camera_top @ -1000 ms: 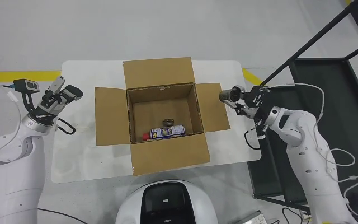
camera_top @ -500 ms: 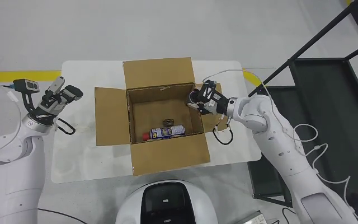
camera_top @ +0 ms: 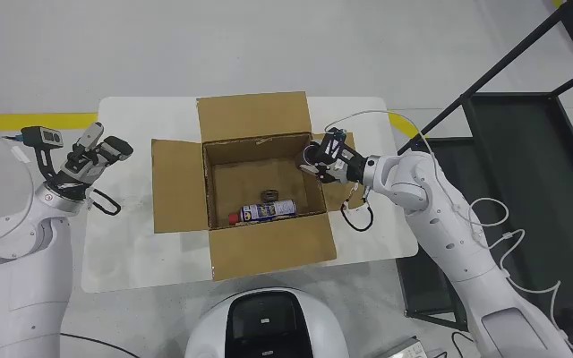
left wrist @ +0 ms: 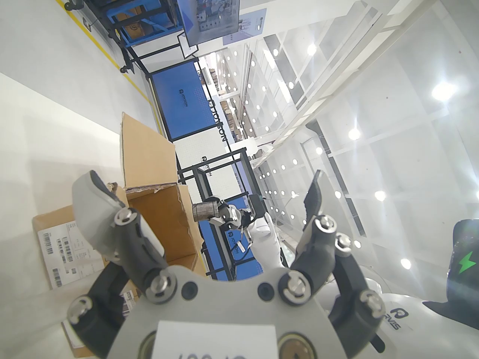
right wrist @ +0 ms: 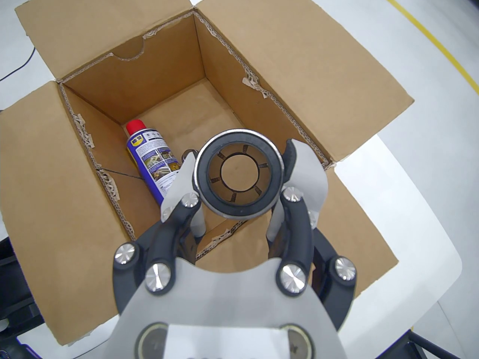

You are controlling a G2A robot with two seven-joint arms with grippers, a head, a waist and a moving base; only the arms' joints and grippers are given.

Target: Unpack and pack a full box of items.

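Note:
An open cardboard box stands in the middle of the white table with all flaps spread. Inside lie a blue spray can with a red cap and a small dark ring-shaped part. My right gripper hangs over the box's right wall, shut on a metal bearing ring. My left gripper is held up off the table's left edge, open and empty, pointing toward the box.
A black metal rack stands to the right of the table. Bare table surface lies around the box's flaps.
The right arm swung left from beside the right flap to over the box's right wall with the bearing ring still held; in the last half second it hardly moved. The left arm kept still.

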